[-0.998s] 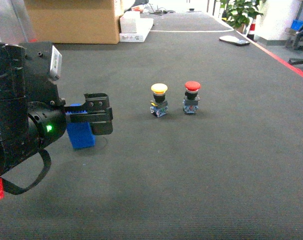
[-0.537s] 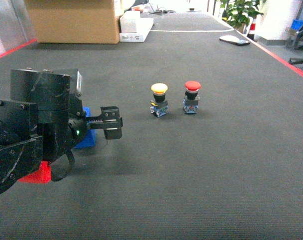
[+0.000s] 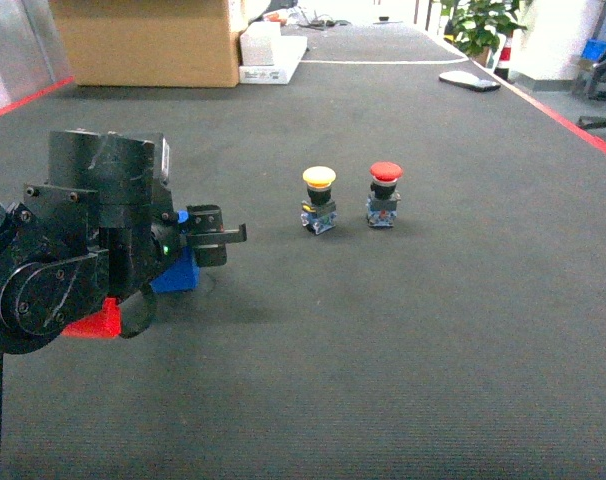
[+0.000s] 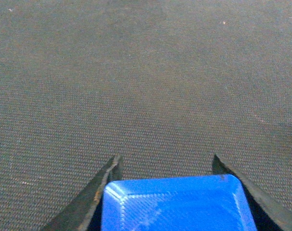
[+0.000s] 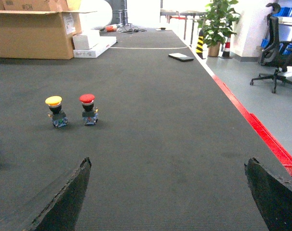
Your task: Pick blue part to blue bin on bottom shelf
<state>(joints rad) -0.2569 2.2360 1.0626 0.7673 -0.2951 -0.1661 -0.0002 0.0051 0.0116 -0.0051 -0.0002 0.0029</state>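
Note:
The blue part (image 4: 177, 204), a smooth blue block, fills the space between my left gripper's (image 4: 165, 161) two black fingers, which press on its sides. In the head view the blue part (image 3: 178, 275) shows low under the left gripper (image 3: 223, 235), close to the dark mat, at the left. My right gripper (image 5: 168, 166) stands open over bare mat, holding nothing, and does not show in the head view. The blue bin and the bottom shelf are out of view.
A yellow push button (image 3: 318, 180) and a red push button (image 3: 384, 175) stand side by side mid-mat. A cardboard box (image 3: 148, 40) and white boxes (image 3: 268, 50) sit at the back. Red tape (image 5: 266, 134) marks the mat's right edge. Something red (image 3: 93, 320) shows beside the left arm.
The left arm has swung round and shifted right, and the blue part has moved a little to the right with it. The buttons have stayed put.

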